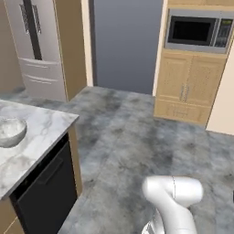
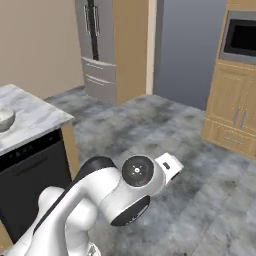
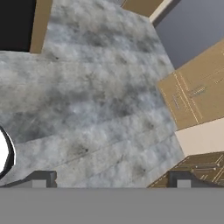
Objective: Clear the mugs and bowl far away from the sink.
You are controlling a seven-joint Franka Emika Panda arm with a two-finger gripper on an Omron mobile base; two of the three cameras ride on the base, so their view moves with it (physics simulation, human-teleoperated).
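We see our arm [image 2: 100,200] folded low at the lower left of the right base view; our gripper [image 3: 111,179] shows 2 fingertips [image 3: 41,178] spread wide, holding nothing.

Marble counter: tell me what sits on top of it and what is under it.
On the marble counter rests the speckled bowl, cut off by the picture's edge. Under the counter is a black dishwasher front. What lies farther along the counter cannot be seen.
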